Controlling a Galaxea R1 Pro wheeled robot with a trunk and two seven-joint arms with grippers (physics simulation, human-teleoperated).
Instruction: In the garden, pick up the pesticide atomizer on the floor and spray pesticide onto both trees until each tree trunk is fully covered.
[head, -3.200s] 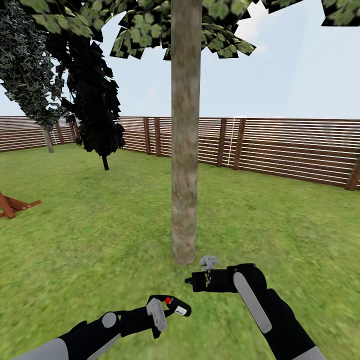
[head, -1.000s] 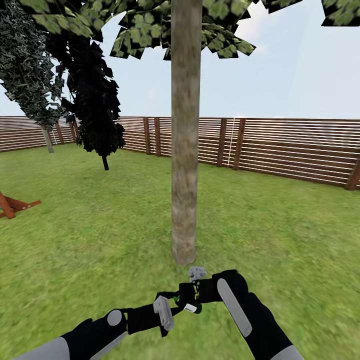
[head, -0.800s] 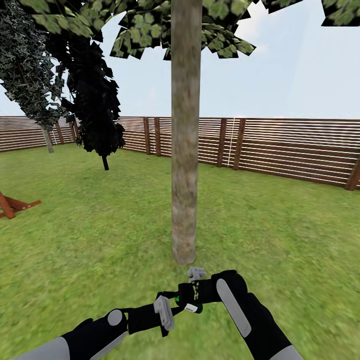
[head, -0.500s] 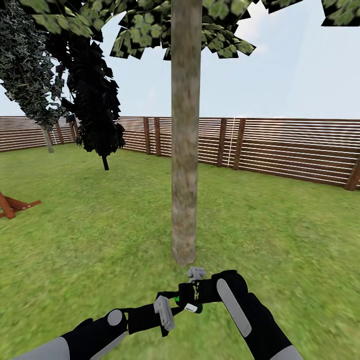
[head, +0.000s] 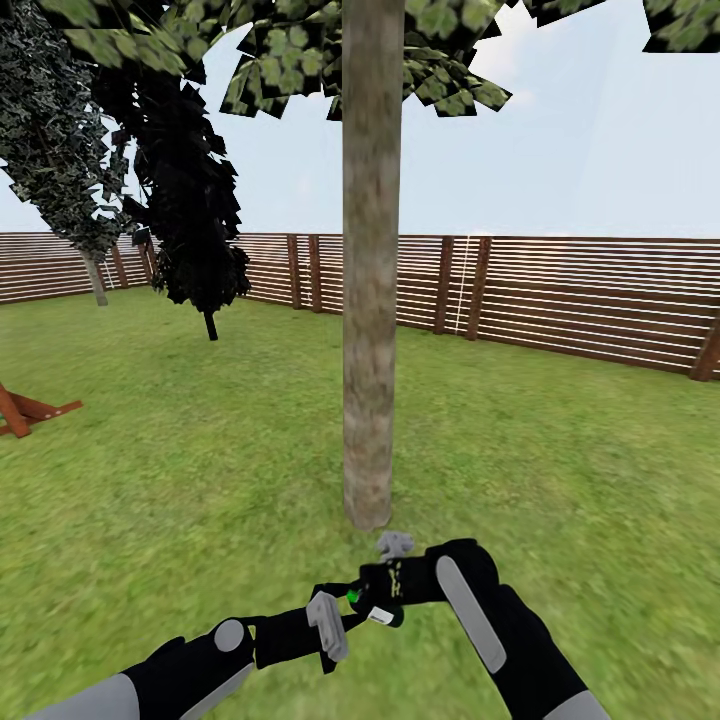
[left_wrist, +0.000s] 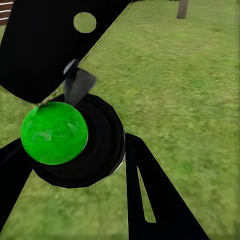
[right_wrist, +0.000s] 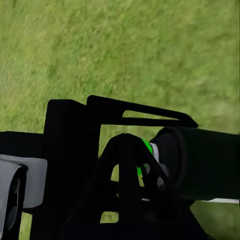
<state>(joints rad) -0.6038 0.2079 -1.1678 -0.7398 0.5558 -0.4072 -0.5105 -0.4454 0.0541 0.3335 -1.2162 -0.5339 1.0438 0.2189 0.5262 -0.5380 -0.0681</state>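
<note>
One tree trunk (head: 370, 300), grey-brown and straight, rises from the grass just ahead of my arms, with leafy canopy above. My left gripper (head: 362, 610) is shut on the pesticide atomizer (head: 382, 616), a black bottle lying sideways with a glowing green button (head: 352, 598). In the left wrist view the bottle (left_wrist: 95, 145) sits between both fingers, its green button (left_wrist: 54, 132) facing the camera. My right gripper (head: 364, 592) is shut, its tip against the green button (right_wrist: 146, 146) beside the black bottle body (right_wrist: 200, 165).
Lawn (head: 560, 450) spreads all around, ringed by a brown slatted fence (head: 580, 290). Dark narrow trees (head: 190, 200) stand at the back left. A reddish wooden frame (head: 25, 410) lies at the left edge.
Since 3.2 s ago my right gripper has come down and left onto the atomizer, and its button has gone from red to green. Over the last second almost nothing has moved.
</note>
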